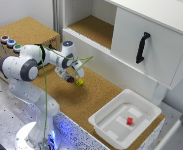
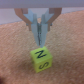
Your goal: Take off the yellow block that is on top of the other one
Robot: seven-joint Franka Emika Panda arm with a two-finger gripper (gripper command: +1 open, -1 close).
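The yellow block [image 1: 79,81] stands on the cork-covered counter in the exterior view, too small there to tell one cube from two. The wrist view shows a tall yellow shape: an upper face marked N [image 2: 39,52] and a lower face marked S [image 2: 43,63]. I cannot tell whether these are two stacked cubes or two faces of one. My gripper [image 1: 71,78] hangs just beside the block toward the exterior view's left. In the wrist view the gripper [image 2: 41,41] has its fingers drawn together with nothing between them, and its tips stop just short of the block.
A white bin [image 1: 107,116] at the exterior view's right holds a small red cube [image 1: 129,120]. Behind the counter stands a white cabinet with a black handle [image 1: 142,47] and an open shelf. A cork box with coloured buttons [image 1: 11,43] sits at the left.
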